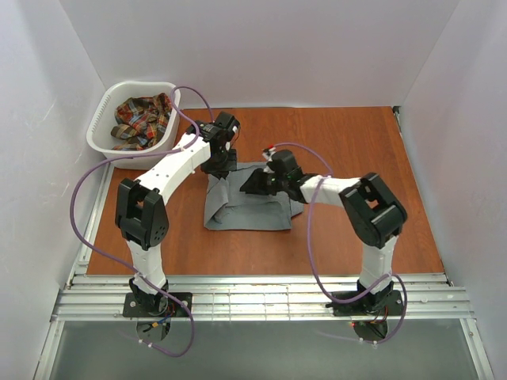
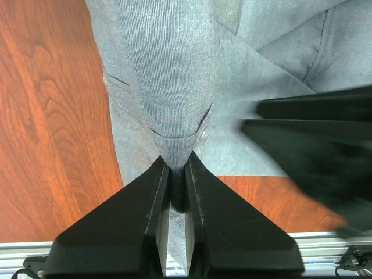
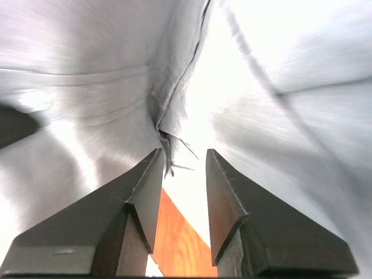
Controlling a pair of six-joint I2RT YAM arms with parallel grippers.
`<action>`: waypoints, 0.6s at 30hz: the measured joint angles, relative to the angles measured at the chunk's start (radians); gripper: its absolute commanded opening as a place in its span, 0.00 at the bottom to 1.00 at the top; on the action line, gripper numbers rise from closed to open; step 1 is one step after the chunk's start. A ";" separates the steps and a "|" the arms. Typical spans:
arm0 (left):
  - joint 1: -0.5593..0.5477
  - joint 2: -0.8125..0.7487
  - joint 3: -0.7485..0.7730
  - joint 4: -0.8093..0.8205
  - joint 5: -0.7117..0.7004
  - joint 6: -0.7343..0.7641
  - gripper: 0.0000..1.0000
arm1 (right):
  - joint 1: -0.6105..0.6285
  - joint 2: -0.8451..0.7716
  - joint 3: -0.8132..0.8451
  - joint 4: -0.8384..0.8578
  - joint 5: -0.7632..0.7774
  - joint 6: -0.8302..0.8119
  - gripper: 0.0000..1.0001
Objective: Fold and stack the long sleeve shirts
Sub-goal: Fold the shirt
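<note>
White walls close in a red-brown wooden table (image 1: 356, 150), with metal rails (image 1: 261, 294) along its near edge where both arms are bolted. At the far left corner sits a white basket (image 1: 104, 111), and the plaid shirt (image 1: 142, 119) lies crumpled inside it. The grey shirt (image 1: 249, 210) lies near the middle of the table, partly folded into a rough rectangle, with its far part lifted and bunched between the two arms. The left gripper (image 2: 177, 167) is clenched on a fold of grey cloth at the shirt's far left side; the fabric narrows into a pinched ridge that runs straight into the closed fingers, with a button just beside the tips. The right gripper (image 3: 183, 156) hovers over the middle of the shirt with its fingers apart. A frayed cloth edge touches the tip of its left finger, but nothing is clamped between them, and bare wood shows through the gap. Grey cloth fills the rest of that wrist view, blurred. Purple cables (image 1: 79, 198) loop from each arm.
</note>
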 measured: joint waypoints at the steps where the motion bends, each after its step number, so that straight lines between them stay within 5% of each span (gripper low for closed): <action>1: 0.000 0.001 0.000 0.002 0.000 -0.001 0.08 | -0.021 -0.034 -0.018 -0.006 0.002 -0.014 0.27; 10: 0.000 0.003 0.006 0.012 0.017 -0.012 0.08 | -0.142 -0.151 -0.207 -0.027 -0.016 -0.067 0.11; 18: -0.052 0.018 0.006 0.053 0.040 -0.010 0.06 | -0.139 -0.082 -0.262 0.023 -0.072 -0.055 0.10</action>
